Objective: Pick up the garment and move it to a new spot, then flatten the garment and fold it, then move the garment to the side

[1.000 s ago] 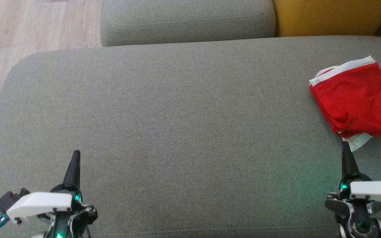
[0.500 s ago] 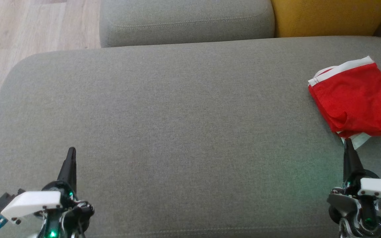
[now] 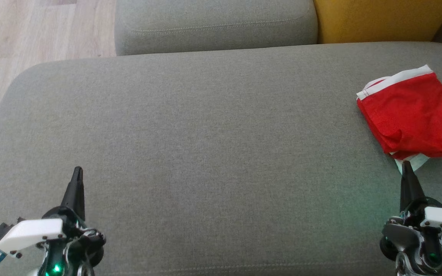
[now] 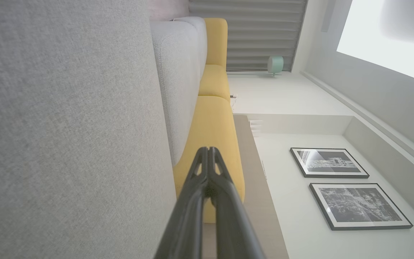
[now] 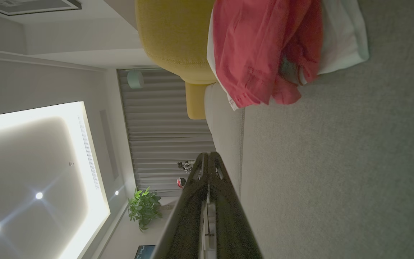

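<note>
The garment point(image 3: 413, 115) is red with white trim, crumpled in a heap at the right end of the grey sofa seat point(image 3: 205, 134). In the right wrist view the garment point(image 5: 264, 54) lies ahead of the fingers. My right gripper point(image 3: 406, 165) is shut and empty, its tip just short of the garment's white hem at the near edge. Over at the lower left my left gripper point(image 3: 77, 171) hovers above bare cushion, shut with nothing in it. Each wrist view shows its own two dark fingers pressed together, the left gripper point(image 4: 208, 150) and the right gripper point(image 5: 207, 155).
A grey back cushion point(image 3: 213, 23) and a yellow cushion point(image 3: 382, 19) stand behind the seat. Wooden floor point(image 3: 33, 34) lies beyond the seat's left edge. The seat's front edge runs along the bottom, between the two arms.
Both grippers have crept forward up the view, the right tip closing on the garment's white hem. The left one has also drifted slightly left. The garment has not moved.
</note>
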